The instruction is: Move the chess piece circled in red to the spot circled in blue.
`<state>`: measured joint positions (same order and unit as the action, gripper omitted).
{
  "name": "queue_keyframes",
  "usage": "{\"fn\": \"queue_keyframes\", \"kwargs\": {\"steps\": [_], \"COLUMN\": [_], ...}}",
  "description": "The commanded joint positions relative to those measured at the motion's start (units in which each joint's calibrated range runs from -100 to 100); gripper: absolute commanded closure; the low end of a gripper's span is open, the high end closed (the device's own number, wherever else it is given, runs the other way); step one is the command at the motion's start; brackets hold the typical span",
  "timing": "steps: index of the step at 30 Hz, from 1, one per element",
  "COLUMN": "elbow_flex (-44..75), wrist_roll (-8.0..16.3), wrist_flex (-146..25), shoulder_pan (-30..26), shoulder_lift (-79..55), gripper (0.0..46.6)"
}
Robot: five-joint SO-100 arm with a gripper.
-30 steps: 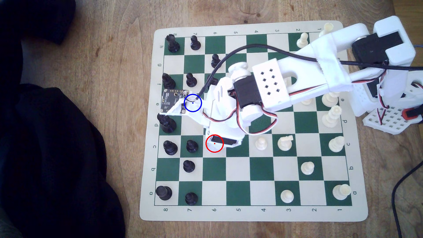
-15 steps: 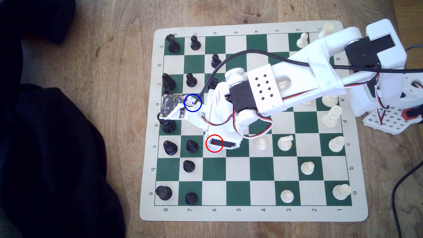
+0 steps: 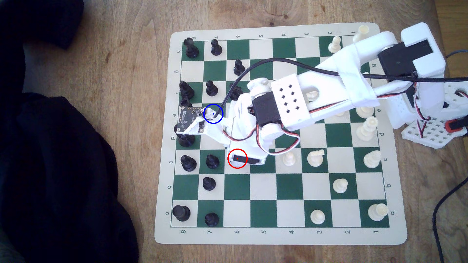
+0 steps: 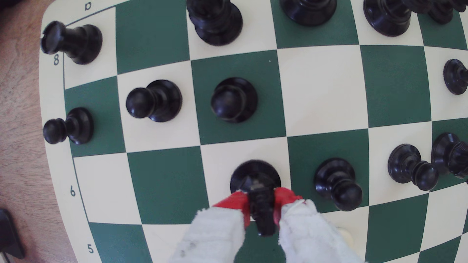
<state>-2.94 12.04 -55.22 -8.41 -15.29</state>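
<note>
Gripper [image 4: 260, 202] is clamping its red-tipped fingers [image 4: 234, 203] on the black knight [image 4: 255, 177]; the piece's base is sitting on a cream square in the wrist view, a black pawn [image 4: 336, 182] standing just beside it on the next green square. Over in the exterior view, the blue-ringed square [image 3: 213, 113] is lying partly under the arm's camera board [image 3: 190, 118]; the red ring [image 3: 237, 158] is sitting on the gripper's body, hiding the knight.

Gripper [image 4: 260, 202] lowered, seemingly clamped on something.
</note>
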Motion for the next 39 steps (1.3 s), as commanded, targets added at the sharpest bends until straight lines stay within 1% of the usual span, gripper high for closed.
{"fn": "queue_keyframes", "kwargs": {"steps": [1,6,11,17,19,22,31,39], "elbow_flex": [5.2,5.2,6.38,12.09,16.72,18.53,17.72,17.72], "wrist_roll": [0.1,0.2,0.68,0.93,0.73,0.24,-0.54,-1.12], "wrist_flex": [0.59,0.59,-0.8,-6.12,-9.89,-11.12,-10.79,-8.99], "shoulder_pan": [-0.47,-0.86,-1.64,-1.96,-1.49,0.23,5.55,7.82], "shoulder_lift": [1.88,3.15,7.48,10.71,11.3,12.57,12.24,7.65], "gripper": [46.4,46.4,46.4,46.4,46.4,46.4,46.4,46.4]}}
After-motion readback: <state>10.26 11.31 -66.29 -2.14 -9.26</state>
